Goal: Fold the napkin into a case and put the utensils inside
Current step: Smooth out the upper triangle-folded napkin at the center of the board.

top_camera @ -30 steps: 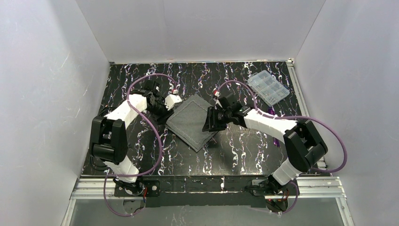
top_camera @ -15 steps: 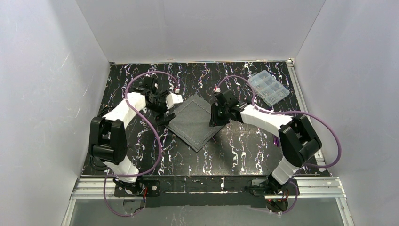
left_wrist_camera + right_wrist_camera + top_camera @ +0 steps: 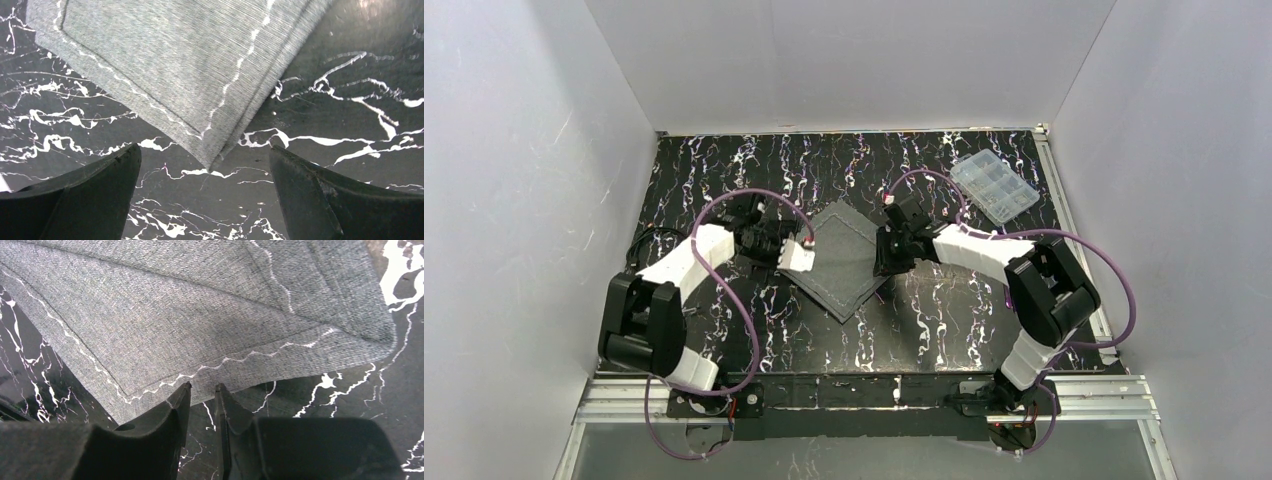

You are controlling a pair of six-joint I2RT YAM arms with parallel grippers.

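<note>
The napkin (image 3: pixel 839 262), likely soft and limp, lies flat on the desk (image 3: pixel 924 320), best taken at its layered corners; my left end effector (image 3: pixel 204 149) is spread over one, my right end effector (image 3: pixel 202 386) nearly pressed together at the hem, perhaps pinching it.

Both arms wear the same livery. The left arm (image 3: pixel 686 262) is made of smooth white links joined by black housings, the biggest of them a chunky left housing (image 3: pixel 639 325). The right arm (image 3: pixel 979 250) matches it, with a right housing (image 3: pixel 1049 290) just as bulky. A thin purple left cable (image 3: pixel 757 320) hangs off one arm and a purple right cable (image 3: pixel 1132 300) off the other (each arm rises from a black base (image 3: pixel 696 398)). A white boxy piece (image 3: pixel 797 256) caps the left wrist. The left gripper (image 3: pixel 205 200) has matte black, wedge-shaped fingers. The right gripper (image 3: pixel 202 390) has the same dark plastic fingers, tapering to blunt tips.
</note>
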